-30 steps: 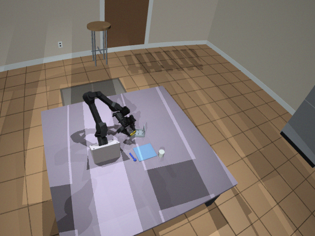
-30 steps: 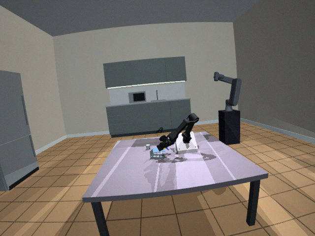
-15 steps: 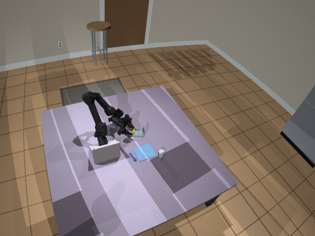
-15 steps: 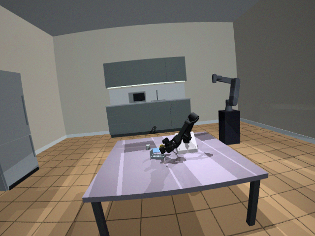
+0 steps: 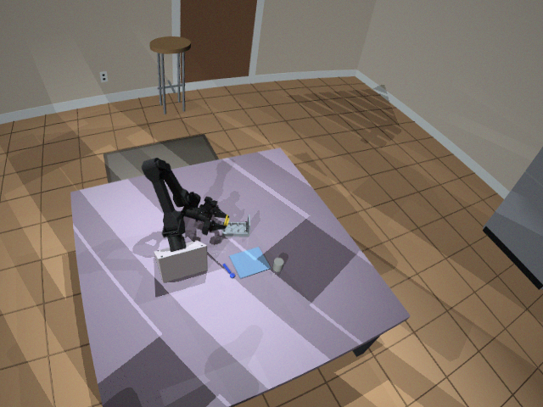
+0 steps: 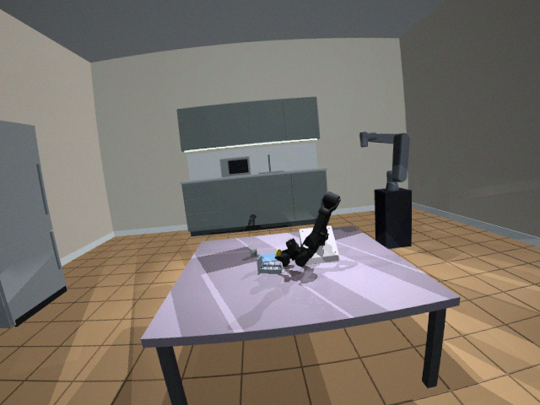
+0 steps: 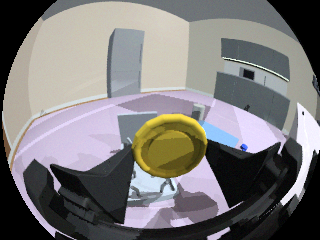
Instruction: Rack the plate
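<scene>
A round yellow plate (image 5: 226, 220) (image 6: 278, 252) (image 7: 170, 145) is held across its width between my two black fingers, standing steeply with its face towards the wrist camera. My gripper (image 5: 226, 220) (image 6: 278, 254) (image 7: 170, 146) is shut on the plate. The light grey dish rack (image 5: 237, 233) (image 6: 270, 271) (image 7: 150, 199) stands on the table, with a tall panel at its far end. The plate is at the rack's arm-side end in the top view. In the wrist view the plate hides part of the rack, and I cannot tell whether the two touch.
A light blue square mat (image 5: 249, 262) (image 7: 220, 133) lies beside the rack, with a blue spoon-like utensil (image 5: 228, 270) (image 7: 244, 147) near it. A pale cup (image 5: 278, 264) (image 6: 253, 252) (image 7: 198, 111) stands past the mat. A white box (image 5: 184, 264) (image 6: 332, 248) stands by the arm's base.
</scene>
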`<state>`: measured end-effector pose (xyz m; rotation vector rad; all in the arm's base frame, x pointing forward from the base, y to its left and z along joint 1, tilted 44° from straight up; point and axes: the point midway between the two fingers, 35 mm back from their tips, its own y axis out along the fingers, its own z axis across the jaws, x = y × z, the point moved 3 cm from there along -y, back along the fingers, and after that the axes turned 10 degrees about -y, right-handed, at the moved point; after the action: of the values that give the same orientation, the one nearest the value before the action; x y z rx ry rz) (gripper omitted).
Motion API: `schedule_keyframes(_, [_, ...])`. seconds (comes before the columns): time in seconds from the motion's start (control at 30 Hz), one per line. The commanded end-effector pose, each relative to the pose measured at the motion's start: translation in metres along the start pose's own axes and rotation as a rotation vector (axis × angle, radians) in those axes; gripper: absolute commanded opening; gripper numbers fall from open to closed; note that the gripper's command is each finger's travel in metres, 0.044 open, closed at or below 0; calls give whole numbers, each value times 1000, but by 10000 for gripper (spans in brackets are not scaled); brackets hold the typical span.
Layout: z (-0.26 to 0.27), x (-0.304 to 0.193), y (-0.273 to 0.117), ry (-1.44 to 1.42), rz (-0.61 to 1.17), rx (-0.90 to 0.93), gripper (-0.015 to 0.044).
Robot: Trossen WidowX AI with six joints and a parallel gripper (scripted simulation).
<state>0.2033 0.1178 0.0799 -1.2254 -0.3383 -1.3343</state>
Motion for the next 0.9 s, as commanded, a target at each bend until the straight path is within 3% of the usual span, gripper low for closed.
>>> schedule_keyframes(0.0, [-1, -1, -9, 18, -67, 55, 0])
schedule_keyframes(0.33, [-3, -1, -29, 74, -188, 175, 0])
schedule_keyframes(0.87, [1, -8, -25, 74, -187, 176, 0])
